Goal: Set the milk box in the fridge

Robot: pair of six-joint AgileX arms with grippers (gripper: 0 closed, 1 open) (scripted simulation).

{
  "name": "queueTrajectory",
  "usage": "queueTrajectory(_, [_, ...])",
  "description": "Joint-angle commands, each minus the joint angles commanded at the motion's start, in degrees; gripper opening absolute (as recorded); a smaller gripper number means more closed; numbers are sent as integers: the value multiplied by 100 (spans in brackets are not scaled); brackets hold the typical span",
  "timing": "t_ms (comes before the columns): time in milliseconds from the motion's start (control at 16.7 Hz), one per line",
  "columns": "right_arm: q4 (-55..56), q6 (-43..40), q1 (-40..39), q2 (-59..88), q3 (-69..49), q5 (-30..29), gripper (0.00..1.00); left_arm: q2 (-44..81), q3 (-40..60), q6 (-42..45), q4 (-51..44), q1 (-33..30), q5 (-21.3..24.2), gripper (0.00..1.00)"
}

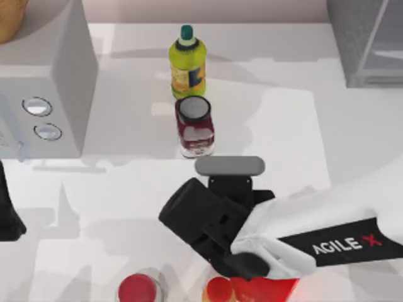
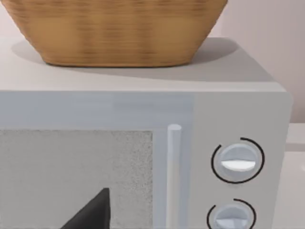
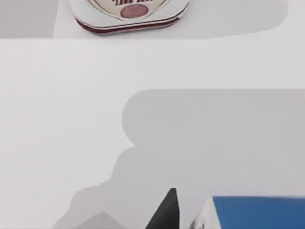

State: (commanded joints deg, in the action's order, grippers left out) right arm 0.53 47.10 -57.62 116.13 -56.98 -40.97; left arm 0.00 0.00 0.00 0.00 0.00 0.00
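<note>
Beside the right gripper's finger point(image 3: 164, 210) (grip unclear) sits the milk box point(image 3: 257, 212).

White table point(image 1: 302, 126) carries a microwave point(image 1: 50, 69), green bottle point(image 1: 187, 63), dark-red jar point(image 1: 195, 126) and fridge point(image 1: 368, 38).

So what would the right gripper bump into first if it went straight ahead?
Probably the dark red jar, straight ahead of the right gripper across bare table; depth is unclear. The left gripper sits by the microwave.
</note>
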Motion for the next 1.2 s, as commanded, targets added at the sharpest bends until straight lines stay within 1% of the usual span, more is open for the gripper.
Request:
queueTrajectory(300, [0, 0, 0, 0, 0, 0, 2, 0, 0, 0, 0, 0, 0, 100])
queueTrajectory(360, [0, 0, 0, 0, 0, 0, 0, 0, 0, 0, 0, 0, 0, 100])
queueTrajectory(900, [-6, 7, 6, -24, -9, 9, 0, 0, 0, 0, 0, 0, 0, 100])
queueTrajectory(1020, [-98, -23, 43, -221, -134, 131, 0, 0, 0, 0, 0, 0, 0, 100])
queueTrajectory(1200, [-591, -179, -2, -706, -742, 537, 0, 0, 0, 0, 0, 0, 0, 100])
